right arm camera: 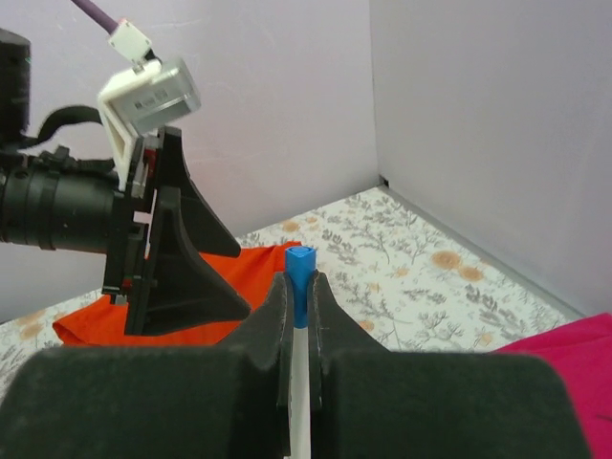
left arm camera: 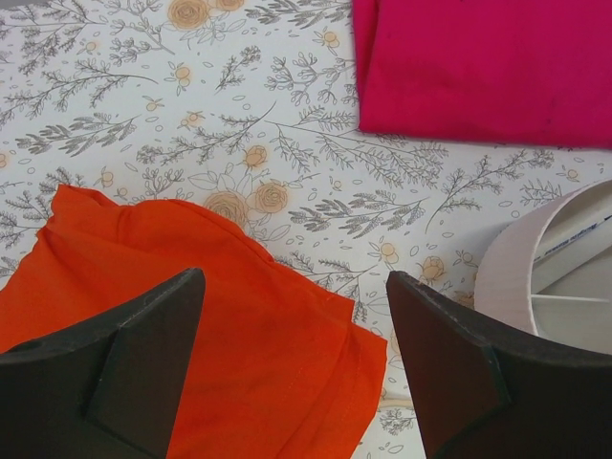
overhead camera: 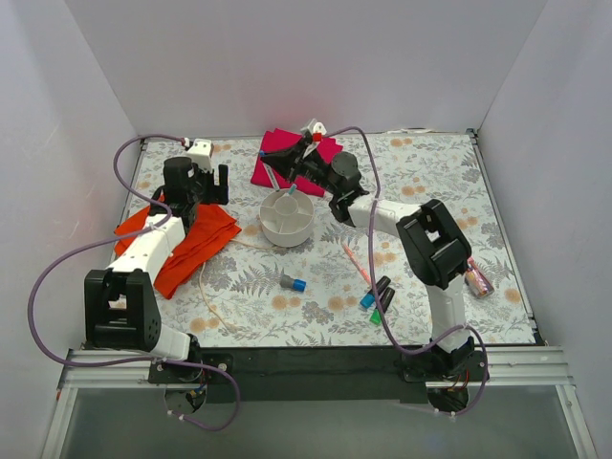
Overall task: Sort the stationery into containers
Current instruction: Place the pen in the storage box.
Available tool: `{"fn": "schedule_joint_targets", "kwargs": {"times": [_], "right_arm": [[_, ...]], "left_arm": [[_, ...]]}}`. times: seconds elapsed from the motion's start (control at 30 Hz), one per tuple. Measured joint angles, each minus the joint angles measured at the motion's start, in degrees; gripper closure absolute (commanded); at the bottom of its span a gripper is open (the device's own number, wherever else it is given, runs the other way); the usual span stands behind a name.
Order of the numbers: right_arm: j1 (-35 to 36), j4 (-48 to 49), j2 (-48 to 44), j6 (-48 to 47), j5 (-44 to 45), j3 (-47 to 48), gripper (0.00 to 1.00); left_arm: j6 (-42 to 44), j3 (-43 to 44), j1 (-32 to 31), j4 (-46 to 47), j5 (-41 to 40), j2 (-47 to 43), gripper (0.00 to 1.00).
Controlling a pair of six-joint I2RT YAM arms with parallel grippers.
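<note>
A: What lies nearest the arm bases?

B: Two black markers (overhead camera: 381, 292), one blue-capped and one green-capped, lie side by side on the flowered table (overhead camera: 430, 172). A grey stub (overhead camera: 290, 283) with a blue end lies to their left, apart from them. A pink pen (overhead camera: 356, 261) lies just beyond the markers. A glittery pink tube (overhead camera: 477, 281) lies close beside the right arm's lower link.

A: And the container?

B: The white dish (overhead camera: 286, 234) sits mid-table, round and split into compartments. What is inside I cannot tell.

A: The left side?

B: The left end effector (left arm camera: 295, 277) hangs with its jaws wide and nothing between them. It is above the edge of the orange cloth (overhead camera: 191, 244), with the dish wall just to its right.

A: The right one?

B: The right end effector (right arm camera: 301, 284) is clamped narrow on a white pen (right arm camera: 301, 268). The pen's blue cap sticks out past the fingertips. It is raised off the table beyond the dish's far rim and points toward the left arm.

A: Farthest back?

B: The magenta cloth (left arm camera: 478, 67) lies folded, near the back wall.
</note>
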Motion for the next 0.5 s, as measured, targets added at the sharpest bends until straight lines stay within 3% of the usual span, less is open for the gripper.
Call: {"fn": "schedule_joint_targets", "kwargs": {"times": [0.5], "right_arm": [[0.48, 1.36, 9.33, 1.11, 0.28, 4.11, 0.97]], "left_arm": [[-0.07, -2.71, 0.0, -0.9, -0.26, -0.13, 0.23]]}}
